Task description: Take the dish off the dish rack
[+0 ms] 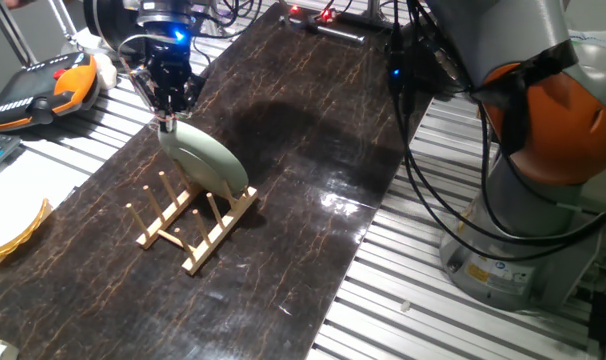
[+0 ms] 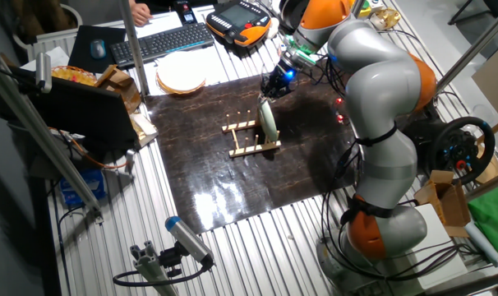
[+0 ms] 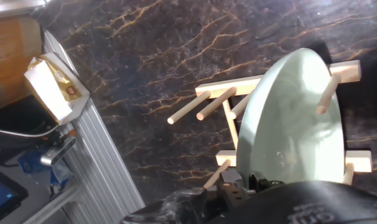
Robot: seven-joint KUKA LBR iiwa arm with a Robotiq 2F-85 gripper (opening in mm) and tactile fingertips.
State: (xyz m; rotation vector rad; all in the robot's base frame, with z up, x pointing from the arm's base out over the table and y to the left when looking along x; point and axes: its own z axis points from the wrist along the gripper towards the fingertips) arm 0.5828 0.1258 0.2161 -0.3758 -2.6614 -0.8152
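Pale green dish (image 1: 205,156) standing tilted in the wooden dish rack (image 1: 195,225), gripper (image 1: 167,122) fingers pinching its top rim, dark marbled desk (image 1: 283,230) beneath

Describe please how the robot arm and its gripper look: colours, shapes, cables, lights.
The arm is thick and rounded, with silver-grey segments and orange joint bands. Black cables hang along it. The gripper is small, black and angular, with a blue light glowing above it.
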